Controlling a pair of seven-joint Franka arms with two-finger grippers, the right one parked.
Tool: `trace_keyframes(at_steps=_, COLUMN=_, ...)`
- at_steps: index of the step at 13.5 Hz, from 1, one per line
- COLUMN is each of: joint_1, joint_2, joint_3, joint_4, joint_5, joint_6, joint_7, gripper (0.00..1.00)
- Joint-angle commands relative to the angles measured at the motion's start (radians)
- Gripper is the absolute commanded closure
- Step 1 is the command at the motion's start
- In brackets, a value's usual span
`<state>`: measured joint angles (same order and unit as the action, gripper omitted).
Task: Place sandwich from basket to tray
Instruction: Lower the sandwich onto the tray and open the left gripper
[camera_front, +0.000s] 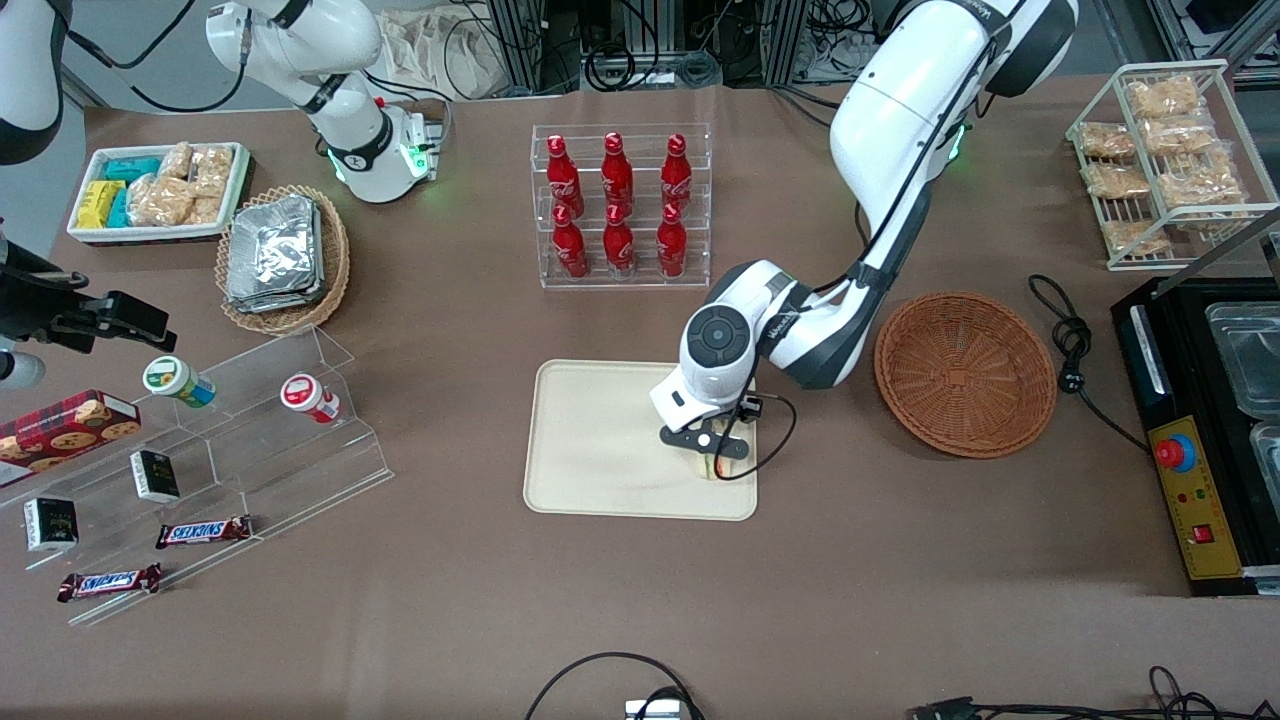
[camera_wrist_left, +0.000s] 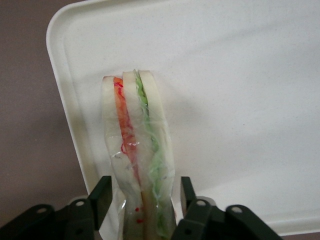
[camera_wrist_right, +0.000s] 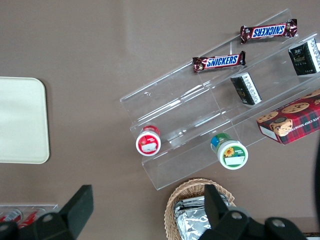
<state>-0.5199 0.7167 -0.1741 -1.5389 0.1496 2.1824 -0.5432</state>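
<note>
The sandwich (camera_front: 712, 466), a plastic-wrapped white-bread wedge with red, orange and green filling, stands on edge on the cream tray (camera_front: 600, 450), near the middle of the tray's edge on the working arm's side. My left gripper (camera_front: 712, 452) is low over it. In the left wrist view the gripper (camera_wrist_left: 145, 192) is open, its fingers (camera_wrist_left: 102, 192) flanking the sandwich (camera_wrist_left: 137, 145) with a small gap on each side, over the tray (camera_wrist_left: 240, 100). The reddish-brown basket (camera_front: 965, 372) lies beside the tray toward the working arm's end and holds nothing.
A clear rack of red bottles (camera_front: 620, 205) stands farther from the front camera than the tray. Toward the parked arm's end are a tan foil-packet basket (camera_front: 283, 258), a white snack bin (camera_front: 160, 190) and an acrylic shelf (camera_front: 200, 450). A black appliance (camera_front: 1200, 430) and cable (camera_front: 1070, 340) lie beside the basket.
</note>
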Motion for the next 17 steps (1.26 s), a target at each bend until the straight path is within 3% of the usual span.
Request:
trace_keyframes(at_steps=1, joint_1=-0.015, joint_2=0.01, joint_3=0.013, joint_4=0.04, joint_5=0.015, joint_6=-0.004, joint_7=-0.095, gripper=0.0)
trace_keyframes(at_steps=4, joint_1=-0.002, joint_2=-0.025, joint_3=0.015, joint_4=0.069, joint_5=0.005, joint_6=-0.056, joint_7=-0.109, gripper=0.0)
trace_keyframes(at_steps=7, joint_1=0.021, joint_2=-0.06, joint_3=0.019, joint_4=0.155, joint_5=0.005, joint_6=-0.246, joint_7=-0.11, gripper=0.0)
trace_keyframes(at_steps=10, joint_1=0.095, joint_2=-0.118, joint_3=0.019, joint_4=0.195, joint_5=0.005, joint_6=-0.383, joint_7=-0.109, gripper=0.0)
trace_keyframes(at_steps=17, joint_1=0.285, joint_2=-0.284, joint_3=0.016, joint_4=0.194, joint_5=0.001, joint_6=-0.5, joint_7=-0.092, gripper=0.0)
